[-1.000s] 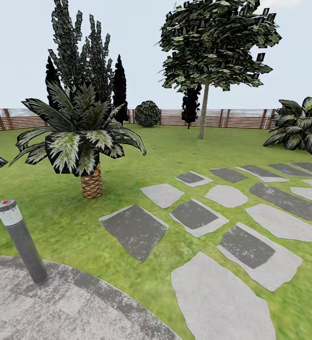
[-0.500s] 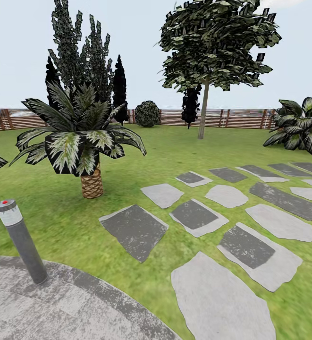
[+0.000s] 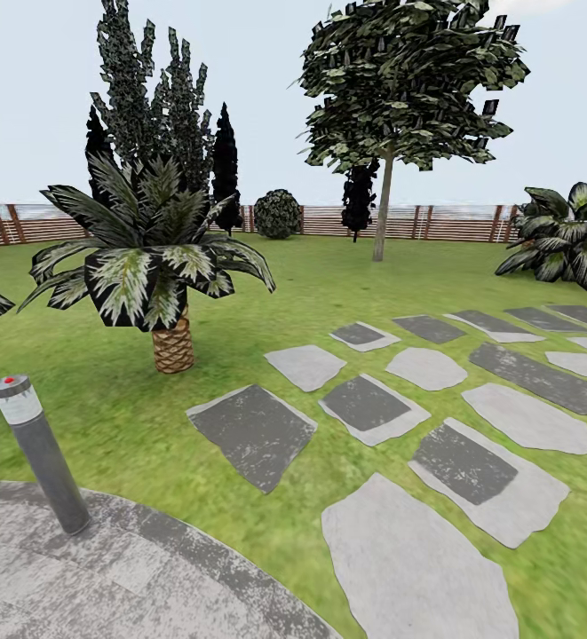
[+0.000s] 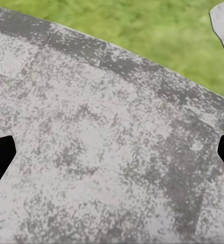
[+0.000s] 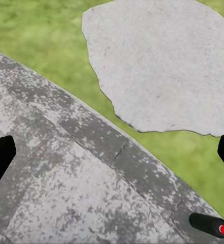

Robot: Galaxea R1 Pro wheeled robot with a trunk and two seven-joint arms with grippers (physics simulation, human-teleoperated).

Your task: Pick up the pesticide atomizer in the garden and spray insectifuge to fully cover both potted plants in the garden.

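Note:
I face the garden lawn (image 3: 329,293) with a brown slat fence (image 3: 453,222) at the back. The insectifuge and both potted plants are out of view. My left gripper (image 4: 113,157) hangs open over the round speckled paving (image 4: 101,137), one black fingertip (image 4: 0,162) at each side of the left wrist view. My right gripper (image 5: 113,155) is open too, above the paving's edge (image 5: 66,168), with grass and a pale stepping stone (image 5: 162,61) beyond. Nothing is between either pair of fingers.
A grey bollard lamp (image 3: 43,454) with a red top stands on the paving (image 3: 107,577) at front left. A scaly-trunked palm (image 3: 155,257) is behind it. Stepping stones (image 3: 373,408) run off to the right. A tall tree (image 3: 386,177) and a broad-leaved shrub (image 3: 568,235) stand farther back. The red-tipped dark pesticide atomizer shows near the right gripper.

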